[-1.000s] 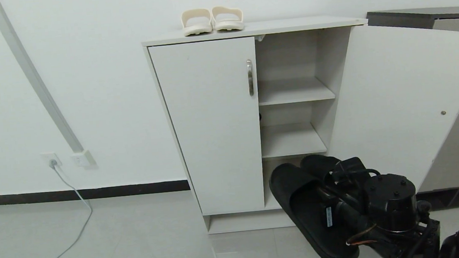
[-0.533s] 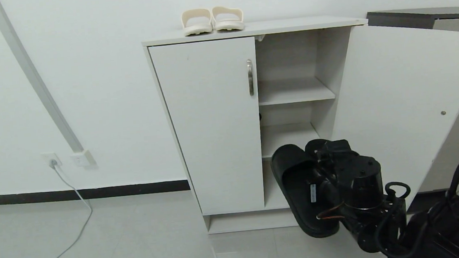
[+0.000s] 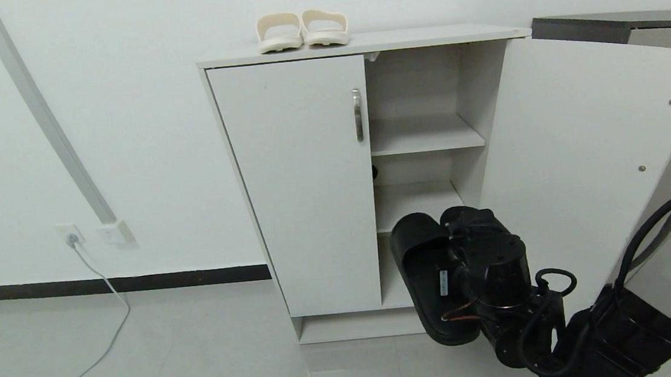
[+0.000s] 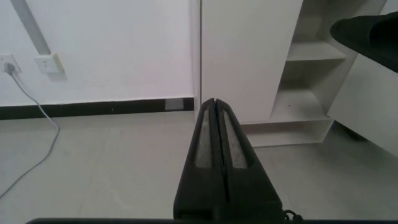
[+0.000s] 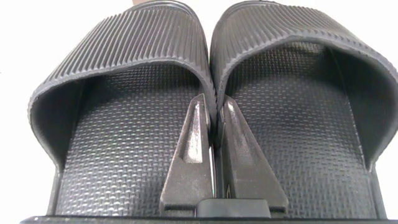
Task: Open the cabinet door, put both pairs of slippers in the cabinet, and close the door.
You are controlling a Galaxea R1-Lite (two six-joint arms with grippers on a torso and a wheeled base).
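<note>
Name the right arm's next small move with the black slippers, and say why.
Probably ease the black slippers forward and slightly down into the bottom compartment. The right pincer is shut on their inner edges, the door stands open, and their toes sit at about the lower shelf front edge, so a straight push might catch it.

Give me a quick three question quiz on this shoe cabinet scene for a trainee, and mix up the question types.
1. True or false: the right end effector is shut on the black slippers.
2. Where are the cream slippers? A: on top of the cabinet. B: inside the cabinet. C: in the right end effector.
3. Fill in: the cabinet's right door stands ____.

Key: 1 true; 2 A; 3 open.
</note>
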